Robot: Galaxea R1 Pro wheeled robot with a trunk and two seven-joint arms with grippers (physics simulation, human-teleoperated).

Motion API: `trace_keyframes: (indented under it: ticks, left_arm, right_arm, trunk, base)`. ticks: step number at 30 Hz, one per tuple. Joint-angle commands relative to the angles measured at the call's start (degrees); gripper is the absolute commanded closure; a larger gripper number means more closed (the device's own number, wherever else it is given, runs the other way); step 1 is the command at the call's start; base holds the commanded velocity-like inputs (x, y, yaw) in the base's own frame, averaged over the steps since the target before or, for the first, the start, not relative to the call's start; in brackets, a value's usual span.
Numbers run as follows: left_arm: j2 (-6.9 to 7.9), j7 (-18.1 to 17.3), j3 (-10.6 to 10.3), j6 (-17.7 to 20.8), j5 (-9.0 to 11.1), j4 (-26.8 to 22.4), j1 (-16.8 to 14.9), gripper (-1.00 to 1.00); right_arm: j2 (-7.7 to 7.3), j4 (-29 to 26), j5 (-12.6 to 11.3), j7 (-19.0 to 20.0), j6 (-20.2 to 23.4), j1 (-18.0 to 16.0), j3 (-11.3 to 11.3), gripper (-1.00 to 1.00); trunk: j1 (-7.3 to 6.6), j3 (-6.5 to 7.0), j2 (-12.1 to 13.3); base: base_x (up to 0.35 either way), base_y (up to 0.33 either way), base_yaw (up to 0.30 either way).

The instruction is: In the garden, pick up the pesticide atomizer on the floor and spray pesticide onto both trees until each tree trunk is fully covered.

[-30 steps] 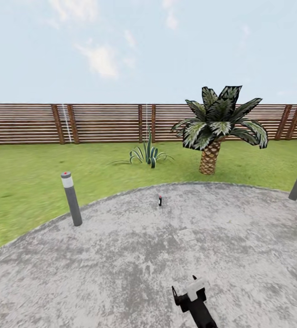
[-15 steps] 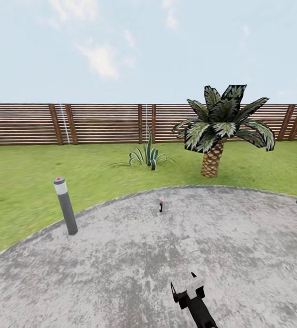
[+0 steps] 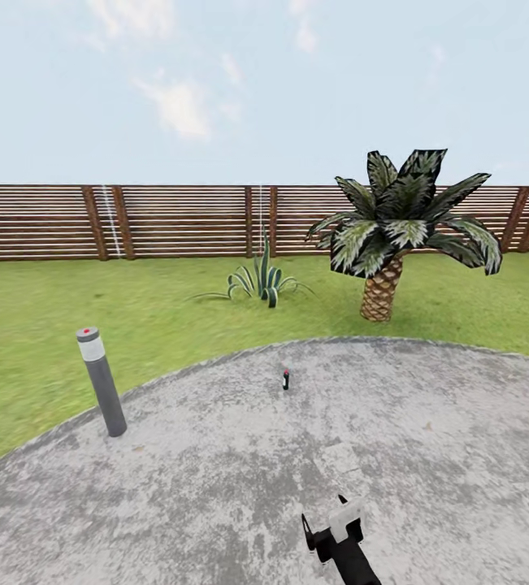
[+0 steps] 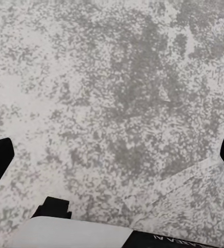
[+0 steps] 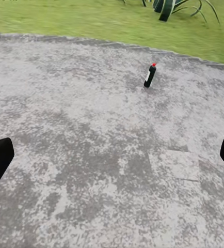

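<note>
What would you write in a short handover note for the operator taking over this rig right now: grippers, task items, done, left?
Left gripper: open, empty, over the grey paving.
Right gripper: open, empty, aimed at the pesticide atomizer.
Atomizer: upright on the paving ahead, near the lawn, untouched.
A short palm and a fence lie beyond.
Done: nothing.
Left: reach and grasp the atomizer, find both trees, spray each trunk.

Atomizer (image 3: 286,379) upright on paving (image 3: 215,471), palm (image 3: 394,236) behind right.

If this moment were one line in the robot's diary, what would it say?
phase: approach | atomizer: upright on paving, untouched | right gripper: open, empty, aimed at it | left gripper: open
</note>
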Motion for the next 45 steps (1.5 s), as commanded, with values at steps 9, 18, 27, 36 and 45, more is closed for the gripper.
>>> trace_keyframes:
  ticks: [9, 18, 27, 36, 45]
  left_arm:
    - [-0.04, 0.0, 0.0, 0.0, 0.0, 0.0, 0.0, -1.00]
    - [-0.05, 0.0, 0.0, 0.0, 0.0, 0.0, 0.0, -1.00]
    - [-0.09, 0.0, 0.0, 0.0, 0.0, 0.0, 0.0, -1.00]
    - [-0.09, 0.0, 0.0, 0.0, 0.0, 0.0, 0.0, -1.00]
    - [-0.09, -0.1, 0.0, 0.0, 0.0, 0.0, 0.0, -1.00]
  right_arm:
    - [0.06, 0.0, 0.0, -0.1, 0.0, 0.0, 0.0, -1.00]
    - [0.09, 0.0, 0.0, -0.1, -0.1, 0.0, -0.1, -1.00]
    - [0.98, 2.9, 0.0, -0.1, -0.1, 0.0, 0.0, -1.00]
    - [1.19, 4.2, 0.0, -0.1, -0.1, 0.0, 0.0, -1.00]
    - [1.01, 9.5, -0.1, -0.1, -0.1, 0.0, -0.2, -1.00]
  trunk:
    - [0.00, 0.00, 0.0]
    - [0.00, 0.00, 0.0]
    - [0.00, 0.00, 0.0]
    - [0.00, 0.00, 0.0]
    - [0.00, 0.00, 0.0]
  base:
    - [0.337, -0.125, 0.000]
    - [0.337, -0.127, 0.000]
    - [0.336, -0.010, 0.000]
    - [0.337, -0.001, -0.031]
    - [0.336, 0.059, -0.129]
